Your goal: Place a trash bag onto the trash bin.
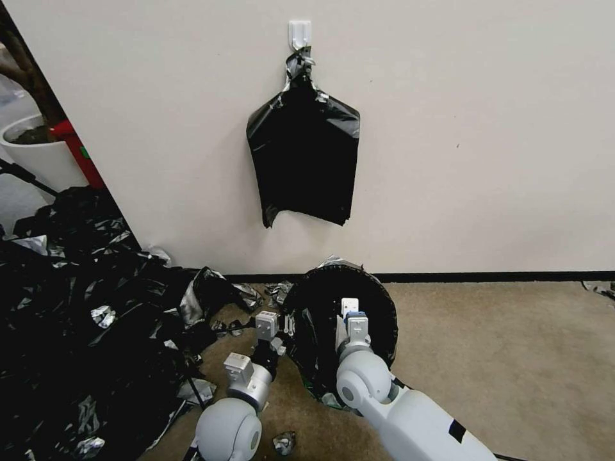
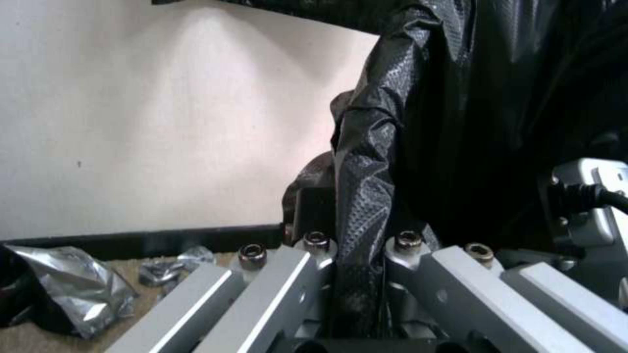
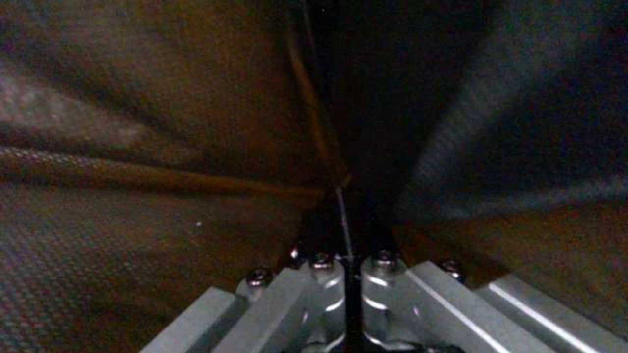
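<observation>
black trash bag (image 2: 366, 162) film sits pinched inside both closed end effectors (image 2: 356, 245) (image 3: 347, 260).

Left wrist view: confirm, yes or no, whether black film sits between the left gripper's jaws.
Yes: a fold of the trash bag runs down into the narrow gap of the left gripper, jaws closed on it.

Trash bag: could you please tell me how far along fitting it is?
Done: the thin glossy black plastic trash bag stands spread in a round mouth. In hand: left end effector pinches its edge fold, right end effector shut on film inside. Left: letting go; the bin beneath is hidden.
</observation>
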Motion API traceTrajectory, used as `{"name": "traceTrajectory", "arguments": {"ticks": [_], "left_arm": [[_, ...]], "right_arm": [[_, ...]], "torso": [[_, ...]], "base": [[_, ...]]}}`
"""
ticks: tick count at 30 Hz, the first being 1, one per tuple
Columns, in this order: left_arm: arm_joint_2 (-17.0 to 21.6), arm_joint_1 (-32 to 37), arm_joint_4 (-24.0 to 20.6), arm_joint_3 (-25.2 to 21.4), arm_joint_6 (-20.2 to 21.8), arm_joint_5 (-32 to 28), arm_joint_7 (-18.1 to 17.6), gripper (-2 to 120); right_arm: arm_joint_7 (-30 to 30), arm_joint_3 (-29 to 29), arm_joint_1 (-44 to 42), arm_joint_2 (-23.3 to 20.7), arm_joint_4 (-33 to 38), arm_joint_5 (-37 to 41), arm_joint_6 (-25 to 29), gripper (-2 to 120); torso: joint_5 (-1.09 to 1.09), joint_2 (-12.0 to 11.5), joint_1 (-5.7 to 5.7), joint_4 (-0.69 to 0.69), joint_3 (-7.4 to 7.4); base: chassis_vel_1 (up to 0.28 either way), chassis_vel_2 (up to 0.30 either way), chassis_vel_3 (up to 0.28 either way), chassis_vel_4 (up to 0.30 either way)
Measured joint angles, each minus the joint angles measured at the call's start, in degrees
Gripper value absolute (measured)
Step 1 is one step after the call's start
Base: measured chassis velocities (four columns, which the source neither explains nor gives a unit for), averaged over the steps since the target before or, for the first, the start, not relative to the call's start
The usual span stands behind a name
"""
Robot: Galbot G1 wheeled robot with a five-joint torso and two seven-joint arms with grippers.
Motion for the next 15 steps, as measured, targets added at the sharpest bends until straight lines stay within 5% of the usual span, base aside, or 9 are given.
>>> {"name": "traceTrajectory", "arguments": {"ticks": [8,15], "left_arm": [[-0.15,0.61,-0.46,0.19,-0.05,0.4,0.04,3],[-0.1,0.51,-0.75,0.36,-0.06,0.49,0.11,3]], "right_arm": [[-2.76,0.64,-2.23,-0.66,0.48,-7.1,1.43,0],[-6.52,0.22,-3.48,-0.57,2.32,-5.53,3.26,0]], "torso": [[0.0,0.0,0.0,0.0,0.0],[0.0,0.0,0.0,0.0,0.0]], "base": [[0.0,0.0,0.0,0.0],[0.0,0.0,0.0,0.0]]}}
